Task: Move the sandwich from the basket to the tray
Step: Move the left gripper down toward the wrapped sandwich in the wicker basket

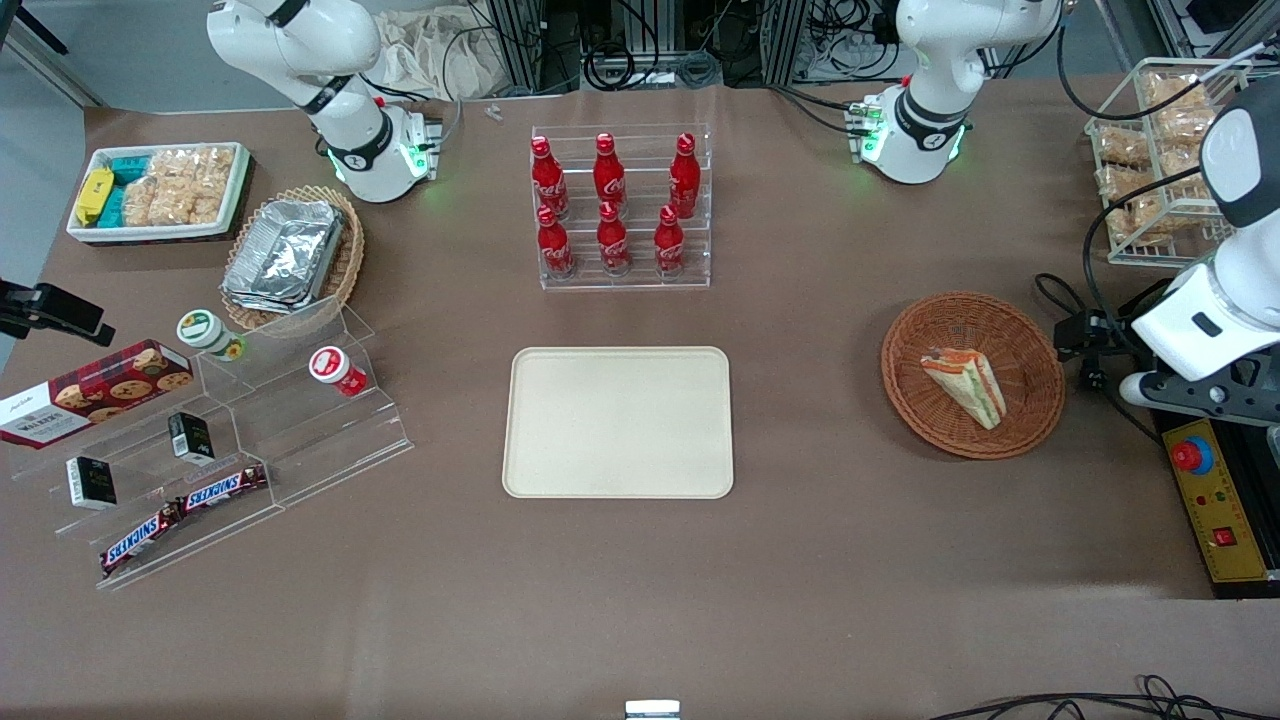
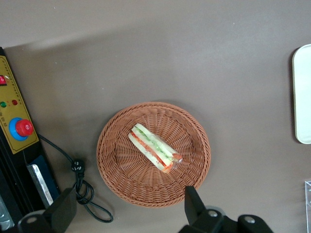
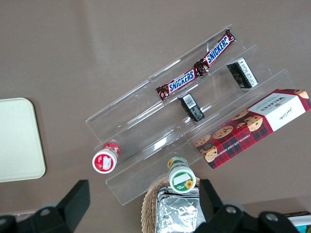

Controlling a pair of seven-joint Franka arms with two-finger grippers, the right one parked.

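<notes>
The sandwich (image 1: 966,383) lies in the round brown wicker basket (image 1: 1030,415), a pale wedge with orange and green filling along its cut edge. From the left wrist the sandwich (image 2: 154,153) shows in the middle of the basket (image 2: 121,174). My gripper (image 2: 129,208) hangs high up, open, with nothing between its fingers (image 2: 193,201). In the front view the gripper (image 1: 1195,392) is beside the basket, toward the working arm's end of the table. The cream tray (image 1: 560,470) lies flat at the table's middle with nothing on it; one edge of the tray (image 2: 303,92) shows in the left wrist view.
A black cable with a plug (image 2: 80,187) lies on the table beside the basket. A yellow control box with a red button (image 1: 1205,495) sits at the table edge under my arm. A clear rack of red bottles (image 1: 618,205) stands farther from the front camera than the tray.
</notes>
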